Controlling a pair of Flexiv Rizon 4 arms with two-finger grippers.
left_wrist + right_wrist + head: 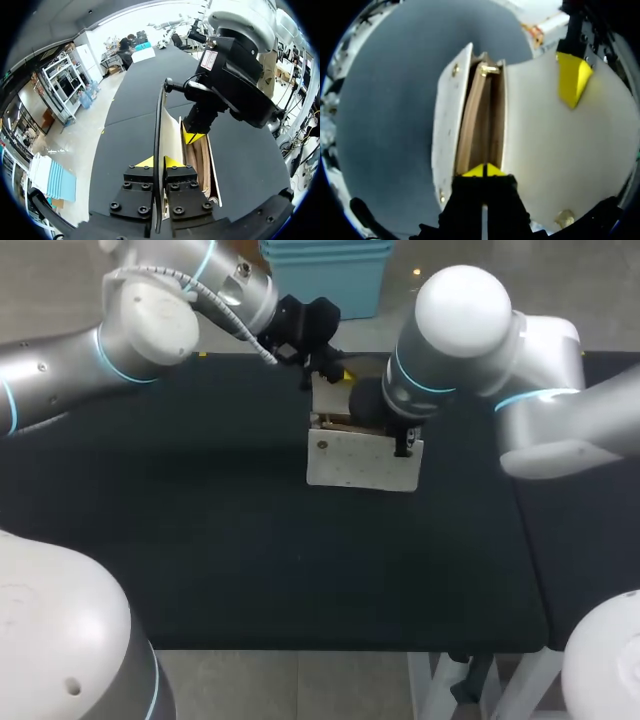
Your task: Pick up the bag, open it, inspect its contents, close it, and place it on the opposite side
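Now left pincer (159, 163) grips strap (159, 112); right pincer (483, 171) closed over bag (360, 466).

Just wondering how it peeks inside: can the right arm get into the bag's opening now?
Probably yes. The left end effector holds the flap back, so the opening of the bag lies uncovered, and the right end effector sits right at its mouth.

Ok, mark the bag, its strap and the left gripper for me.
bag (355, 462): head view, on its white front panel.
strap (158, 125): left wrist view, on the black band just ahead of the gripper.
left gripper (159, 162): left wrist view, midway between its yellow tips.
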